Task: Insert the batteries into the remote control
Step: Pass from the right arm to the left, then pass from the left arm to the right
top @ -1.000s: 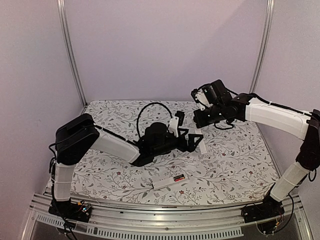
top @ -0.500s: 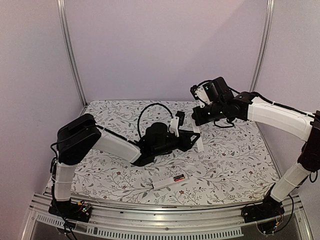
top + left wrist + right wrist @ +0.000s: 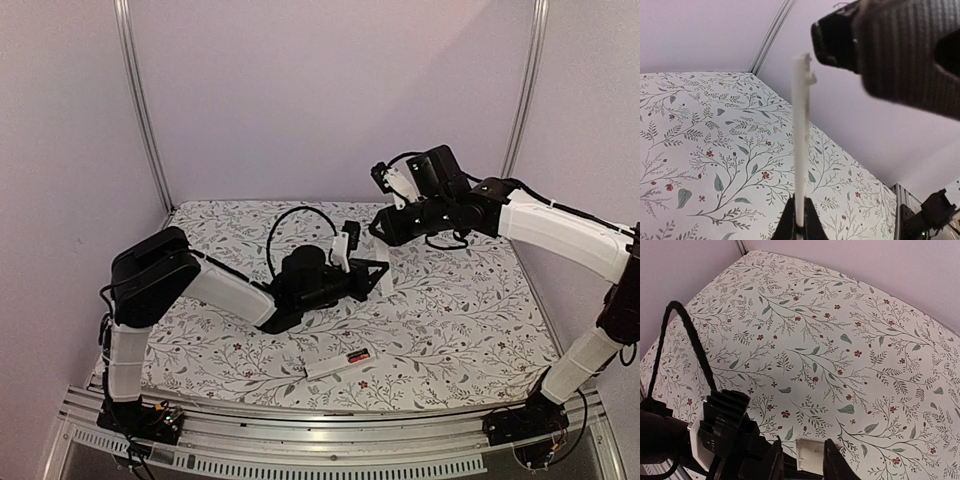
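The remote control [image 3: 328, 367] lies slanted by the tabletop's [image 3: 470, 320] front edge, with the red battery [image 3: 356, 357] at its right end; the rest is too small to tell. The left gripper [image 3: 799, 220] pinches the cover strip [image 3: 800, 140]; the right gripper [image 3: 802, 460] stands slightly spread.

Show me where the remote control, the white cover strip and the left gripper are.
remote control [image 3: 328, 366]: top view, on its white body.
cover strip [image 3: 800, 145]: left wrist view, mid-length of the strip.
left gripper [image 3: 799, 212]: left wrist view, between its fingers, at the strip's base.
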You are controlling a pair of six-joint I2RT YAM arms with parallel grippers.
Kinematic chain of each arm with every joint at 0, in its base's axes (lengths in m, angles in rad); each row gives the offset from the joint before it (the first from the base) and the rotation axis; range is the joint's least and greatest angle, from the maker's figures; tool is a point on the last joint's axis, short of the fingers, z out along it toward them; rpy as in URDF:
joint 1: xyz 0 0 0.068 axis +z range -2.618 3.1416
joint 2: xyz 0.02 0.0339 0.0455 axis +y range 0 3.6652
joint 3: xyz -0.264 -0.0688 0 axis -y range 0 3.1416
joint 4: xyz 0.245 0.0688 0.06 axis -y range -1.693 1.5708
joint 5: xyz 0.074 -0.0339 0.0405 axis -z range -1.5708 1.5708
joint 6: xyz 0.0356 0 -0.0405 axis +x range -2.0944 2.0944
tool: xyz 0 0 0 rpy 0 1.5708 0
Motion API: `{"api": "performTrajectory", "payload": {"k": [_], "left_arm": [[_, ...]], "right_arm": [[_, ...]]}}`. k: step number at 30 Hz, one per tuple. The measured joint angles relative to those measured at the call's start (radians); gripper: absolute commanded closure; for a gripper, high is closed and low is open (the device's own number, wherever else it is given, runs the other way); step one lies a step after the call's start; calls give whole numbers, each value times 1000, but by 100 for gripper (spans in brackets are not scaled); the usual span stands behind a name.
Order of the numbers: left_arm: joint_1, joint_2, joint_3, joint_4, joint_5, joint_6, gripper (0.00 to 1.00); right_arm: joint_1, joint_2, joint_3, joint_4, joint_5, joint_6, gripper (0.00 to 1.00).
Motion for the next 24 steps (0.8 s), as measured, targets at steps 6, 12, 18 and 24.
{"api": "performTrajectory", "payload": {"k": [6,12,18,24], "left_arm": [[0,-130,-132,21,-5,116,100],[-7,-302,-249,113,57,256,100],[-41,-390,-303,176,156,349,100],[-62,-399,-315,192,229,389,100]], "right_arm": [[-10,-133,-33,35,-214,-152,43],[-16,-363,-140,137,-507,-323,41],[-16,-377,-214,203,-719,-380,42],[-6,-365,-234,237,-800,-383,54]]}}
